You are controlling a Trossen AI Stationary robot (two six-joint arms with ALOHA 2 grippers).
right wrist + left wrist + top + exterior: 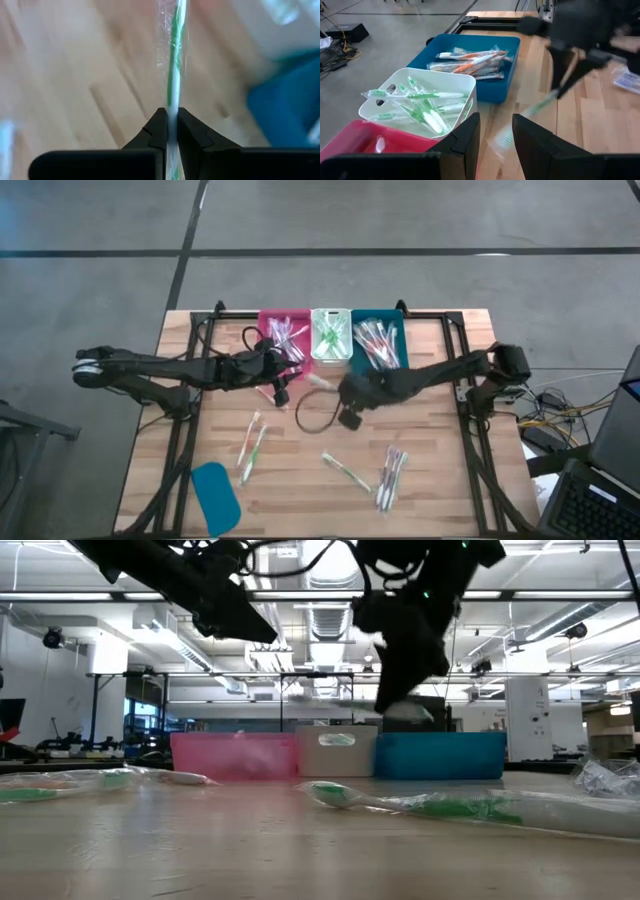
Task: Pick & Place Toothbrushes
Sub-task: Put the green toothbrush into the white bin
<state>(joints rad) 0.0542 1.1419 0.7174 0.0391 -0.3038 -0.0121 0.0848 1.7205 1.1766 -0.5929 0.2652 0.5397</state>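
My right pincer [170,127] is clamped on a green toothbrush [174,65] in clear wrap, held above the desk [300,480] just in front of the white bin [331,355]. The left pincer [495,132] sits half open with nothing in it, hovering by the pink bin [272,320] and looking toward the white and blue bins.

I see three bins in a row at the far edge: pink with pink brushes [288,335], white with green brushes [422,102], blue bin [492,92] with orange brushes [470,62].

Loose toothbrushes are left on the desk: a pair [252,445] left of centre, one [345,470] in the middle, a cluster [392,476] to the right. A teal lid [216,497] lies at the near left corner.
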